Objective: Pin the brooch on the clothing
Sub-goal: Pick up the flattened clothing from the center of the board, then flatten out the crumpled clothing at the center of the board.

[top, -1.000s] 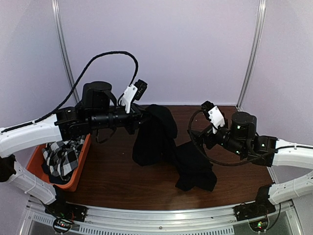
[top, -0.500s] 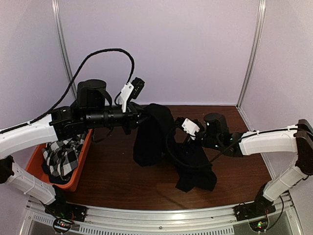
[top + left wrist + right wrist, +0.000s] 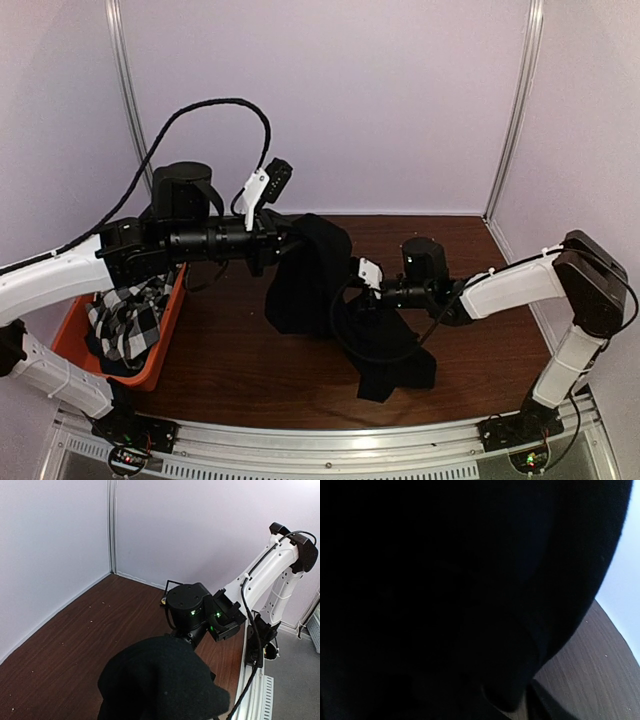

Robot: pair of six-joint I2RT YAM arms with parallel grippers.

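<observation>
top external: one t-shirt (image 3: 300, 285), one bin (image 3: 166, 338)

The black T-shirt (image 3: 308, 275) hangs crumpled, its top bunched where the left gripper (image 3: 291, 238) clamps it above the middle of the brown surface (image 3: 230, 350). From there it drops in a dark fold and trails to the right and nearer, its lower end heaped on the surface. The left wrist view shows it as a rounded black mound (image 3: 160, 680). In the right wrist view it fills nearly everything (image 3: 445, 580), its folds barely discernible.
</observation>
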